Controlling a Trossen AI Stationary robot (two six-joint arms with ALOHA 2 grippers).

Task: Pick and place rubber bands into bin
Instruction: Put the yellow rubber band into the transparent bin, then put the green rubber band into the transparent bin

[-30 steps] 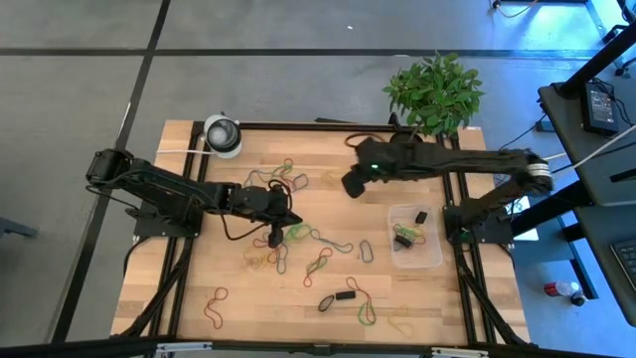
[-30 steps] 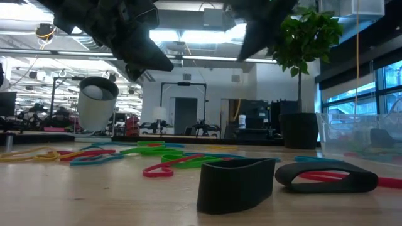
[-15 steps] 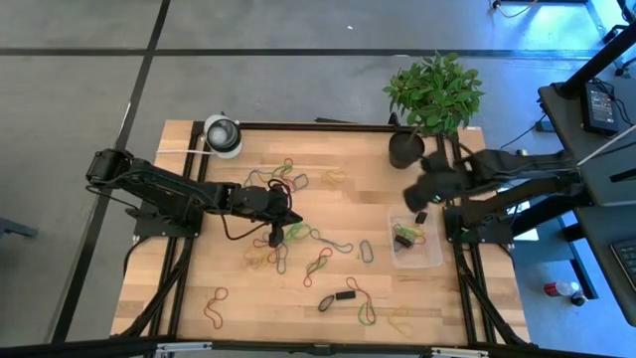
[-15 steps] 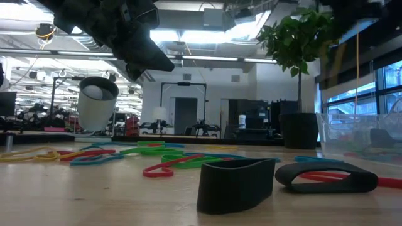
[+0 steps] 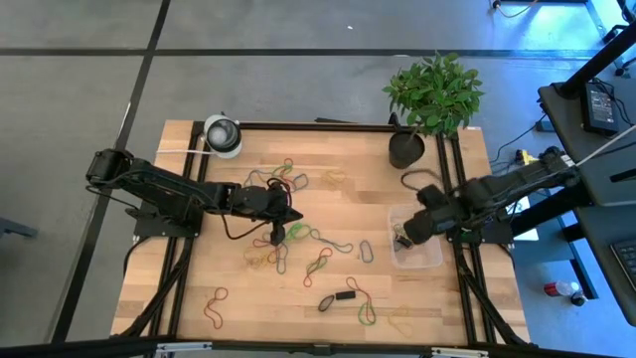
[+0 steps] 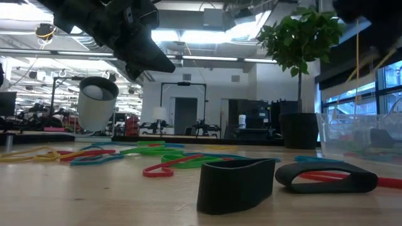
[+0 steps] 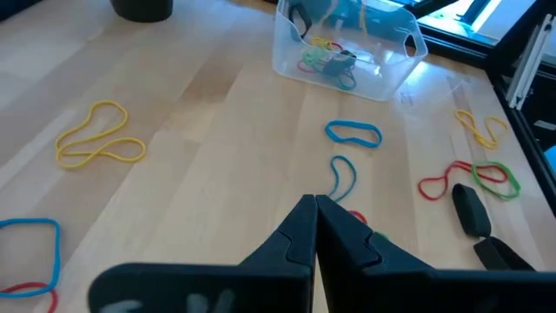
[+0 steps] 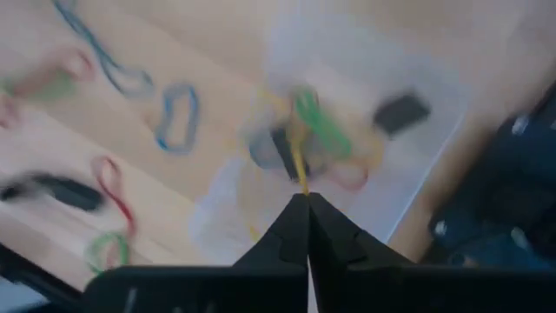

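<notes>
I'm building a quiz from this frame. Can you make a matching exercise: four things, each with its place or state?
1. right gripper
2. left gripper
3. plant pot
4. bin

a. far right corner of the table
b. shut above loose bands mid-table
c. holds several bands
d. shut on a yellow rubber band, over the bin

Pairs: 1-d, 2-b, 3-a, 4-c

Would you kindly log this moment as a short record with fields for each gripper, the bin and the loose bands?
left gripper: fingers shut, over the scattered bands at the table's middle
right gripper: fingers shut on a thin yellow rubber band, above the bin
bin: small clear plastic container at the table's right side, already holding several bands
loose bands: thin coloured elastic loops spread over the wooden table
other items: black plant pot, white lamp
</notes>
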